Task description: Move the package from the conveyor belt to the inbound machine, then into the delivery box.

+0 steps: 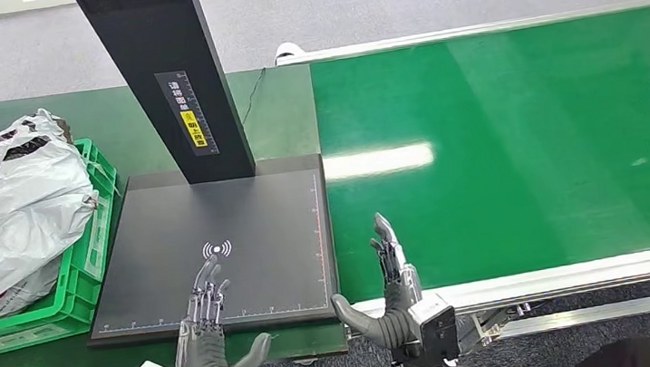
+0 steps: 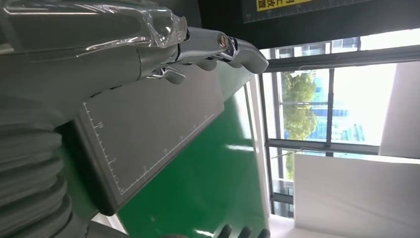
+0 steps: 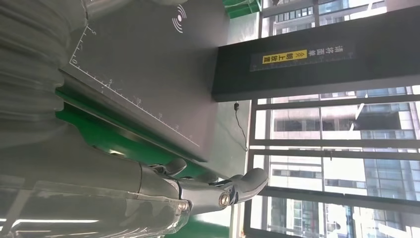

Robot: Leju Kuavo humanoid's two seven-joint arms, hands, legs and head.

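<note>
Head view looks down on both hands raised at the near edge with nothing in them. The left hand (image 1: 213, 346) hovers over the near part of the inbound machine's black scanning plate (image 1: 252, 218), fingers spread and thumb out to the right; the right hand (image 1: 393, 299) stands over the near rail of the green conveyor belt (image 1: 527, 144), fingers pointing away and thumb out to the left. With their palms turned toward each other they look ready to receive, which suits a wait for the next parcel.

No package lies on the visible stretch of belt, nor on the plate. White and grey plastic mail bags (image 1: 9, 203) are heaped in the green crate (image 1: 84, 263) at the left, just beside the plate; that crate is probably the delivery box, so those parcels seem already sorted, and a new one would have to come along the belt from the right.

A black column (image 1: 168, 72) rises from the far side of the plate, bearing a yellow label, likely the scanner head. Plate and crate sit on a dark green surface (image 1: 127, 113), touching the belt's left end. Beyond is grey floor; the wrist views show tall windows with buildings and trees outside.
</note>
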